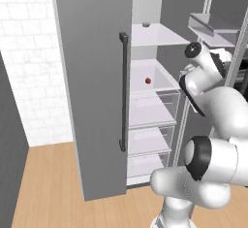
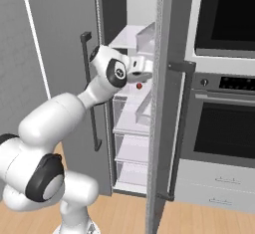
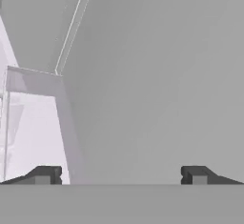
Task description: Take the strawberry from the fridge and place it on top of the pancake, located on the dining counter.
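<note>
Pushing the fridge's right door open from its inner side, the arm carries its gripper at about the height of the middle shelf, where the strawberry rests as a tiny red berry on the white shelf, toward the back of the compartment. In the right base view the strawberry shows just below and beside the wrist, close to the hand but not touching it, with the edge of the open right door standing in front of the hand. The hand view shows the two dark fingertips spread wide apart with nothing between them, and beyond them a plain grey wall and a pale shelf edge; the berry is not framed between them, so the gripper's axis appears to point past it rather than at it. The coming move is to swing the right door wider open, not yet to go to the berry; judged from the base views, the berry lies slightly lower than the hand and to the side of its line of approach, deeper over the shelf. The hand probably needs to turn and dip toward the shelf before the open jaws can straddle so small a fruit. The berry is near-round, so no long axis constrains the grasp.
</note>
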{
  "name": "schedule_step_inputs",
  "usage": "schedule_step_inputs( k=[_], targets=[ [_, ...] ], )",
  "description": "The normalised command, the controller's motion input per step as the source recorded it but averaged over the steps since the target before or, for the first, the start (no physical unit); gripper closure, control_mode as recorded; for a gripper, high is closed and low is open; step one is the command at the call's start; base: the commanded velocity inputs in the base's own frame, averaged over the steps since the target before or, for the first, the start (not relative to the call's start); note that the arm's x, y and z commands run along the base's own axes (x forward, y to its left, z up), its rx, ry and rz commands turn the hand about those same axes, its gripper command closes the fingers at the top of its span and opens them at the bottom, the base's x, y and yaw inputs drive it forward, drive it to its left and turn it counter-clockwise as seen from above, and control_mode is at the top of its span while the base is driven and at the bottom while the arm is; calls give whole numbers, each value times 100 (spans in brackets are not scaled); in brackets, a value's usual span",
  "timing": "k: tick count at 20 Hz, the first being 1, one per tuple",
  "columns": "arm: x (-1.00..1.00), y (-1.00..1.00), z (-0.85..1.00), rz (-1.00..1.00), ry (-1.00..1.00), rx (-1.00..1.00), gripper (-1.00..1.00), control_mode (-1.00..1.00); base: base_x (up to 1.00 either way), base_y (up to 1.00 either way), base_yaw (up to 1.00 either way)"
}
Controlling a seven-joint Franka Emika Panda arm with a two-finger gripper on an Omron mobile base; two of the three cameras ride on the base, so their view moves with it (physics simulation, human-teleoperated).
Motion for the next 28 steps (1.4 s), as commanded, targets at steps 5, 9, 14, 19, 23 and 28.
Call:
schedule_step_inputs(
  k=[5, 9, 14, 19, 23, 28],
  targets=[
    [0, -92, 2, 0, -12, 5, -100, -100, 0, 0, 0],
    [0, -73, 0, 0, -3, 8, -100, -100, 0, 0, 0],
    [-22, -11, 0, 7, -1, 3, -100, -100, 0, 0, 0],
    [-24, 67, 4, 1, 0, 0, -100, -100, 0, 0, 0],
    [0, 98, 0, 4, 0, 0, -100, -100, 0, 0, 0],
    [-9, 98, -1, 10, -3, 5, -100, -100, 0, 0, 0]
  ],
)
